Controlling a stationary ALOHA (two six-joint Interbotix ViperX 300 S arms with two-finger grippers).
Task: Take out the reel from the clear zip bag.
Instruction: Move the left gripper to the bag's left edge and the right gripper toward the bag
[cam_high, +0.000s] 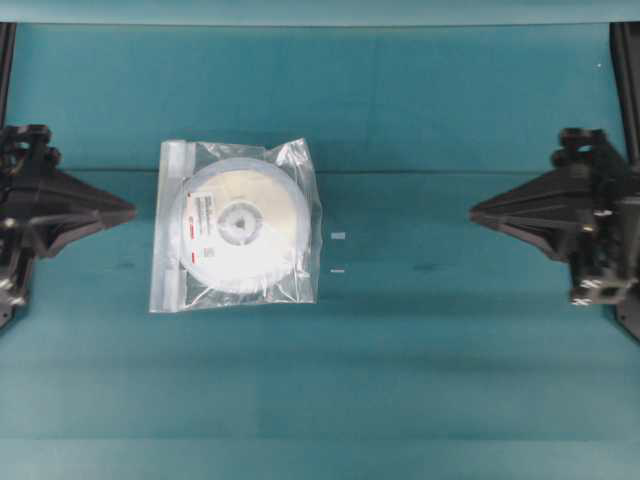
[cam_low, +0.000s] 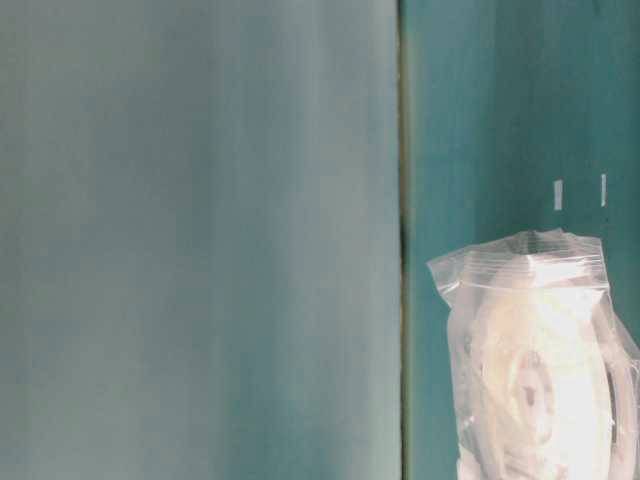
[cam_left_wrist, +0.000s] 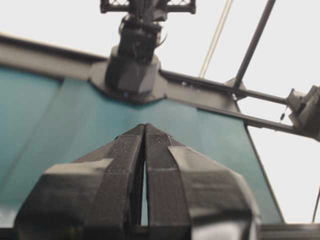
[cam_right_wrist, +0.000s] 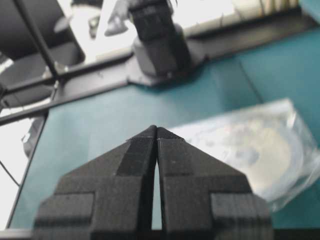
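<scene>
The clear zip bag (cam_high: 235, 225) lies flat on the teal table, left of centre, its whitish zip strip along its left edge. The white reel (cam_high: 238, 224) with a grey hub and a red-marked label is inside it. My left gripper (cam_high: 130, 211) is shut and empty, a short way left of the bag's zip edge. My right gripper (cam_high: 474, 211) is shut and empty, far right of the bag. The bag (cam_right_wrist: 260, 150) with the reel (cam_right_wrist: 250, 150) also shows in the right wrist view, beyond my right gripper (cam_right_wrist: 157, 128). The bag (cam_low: 535, 360) shows in the table-level view. In the left wrist view my left gripper (cam_left_wrist: 145, 126) is shut; the bag is out of view.
Two small white marks (cam_high: 337, 252) sit on the table just right of the bag. The opposite arm's base (cam_left_wrist: 134, 65) stands at the far table edge in the left wrist view. A pale wall panel (cam_low: 200, 240) fills the left of the table-level view.
</scene>
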